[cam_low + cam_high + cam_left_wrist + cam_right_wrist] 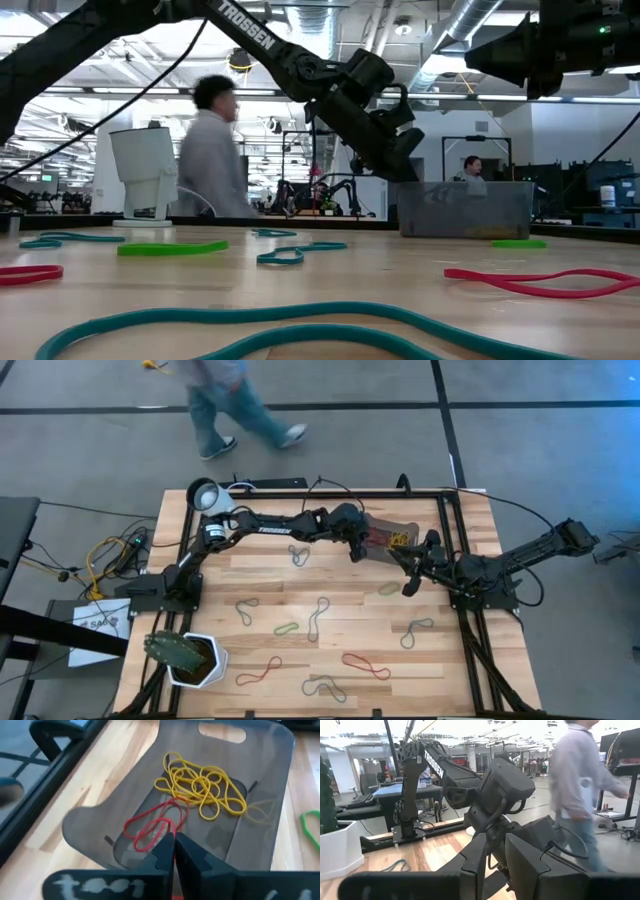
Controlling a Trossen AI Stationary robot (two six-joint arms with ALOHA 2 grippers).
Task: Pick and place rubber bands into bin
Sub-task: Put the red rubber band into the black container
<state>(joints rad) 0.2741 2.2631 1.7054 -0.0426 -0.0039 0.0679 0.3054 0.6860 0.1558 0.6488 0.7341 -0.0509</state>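
Observation:
The dark bin (392,536) (465,208) stands near the table's far edge. In it lie a tangle of yellow rubber bands (205,787) and a red rubber band (150,827). My left gripper (357,551) (174,839) hovers over the bin's left end, shut. My right gripper (408,582) (495,842) waits just right of the bin, pointing at the left arm, its fingers slightly apart and holding nothing. More bands lie loose on the wood: green (286,628), red (365,665), grey (318,618). My left gripper pinches the red rubber band at its near end (164,838) between the two shut fingertips, coming from above and slanting down into the bin. The rest of the band hangs slack below the tips, and its loops (142,832) lie on the bin's floor.
A white pot with a plant (190,658) stands at the near left corner and a white lamp (205,495) at the far left. Black frame rails (447,525) run beside the bin. A person (235,405) walks past beyond the far edge. A green band (388,588) lies under the right gripper.

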